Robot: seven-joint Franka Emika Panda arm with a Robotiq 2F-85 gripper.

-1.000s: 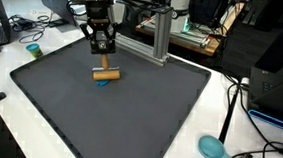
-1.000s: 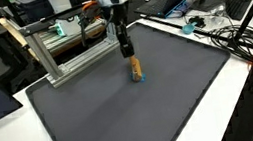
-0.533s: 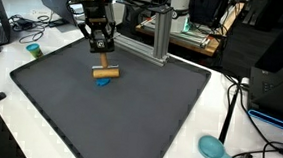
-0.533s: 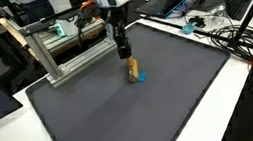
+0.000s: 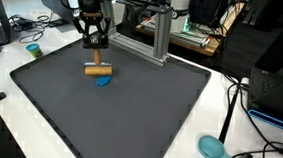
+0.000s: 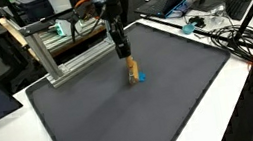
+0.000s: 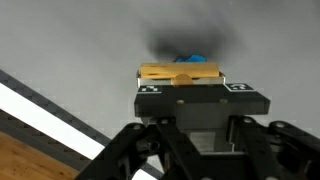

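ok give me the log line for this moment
gripper: shut on wooden piece | blue piece: on dark mat, close by wooden piece | contact between them: cannot tell

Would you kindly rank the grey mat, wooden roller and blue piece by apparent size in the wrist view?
1. Grey mat, spanning the view.
2. Wooden roller, enlarged by nearness to the camera.
3. Blue piece, partly hidden behind the roller.

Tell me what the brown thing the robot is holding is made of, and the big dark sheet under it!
The brown piece in the gripper looks like bare wood: it is pale tan and dull, with no shine. The dark sheet looks like rubber or foam, flat grey-black and matte. Which of the two it is, is hard to tell.
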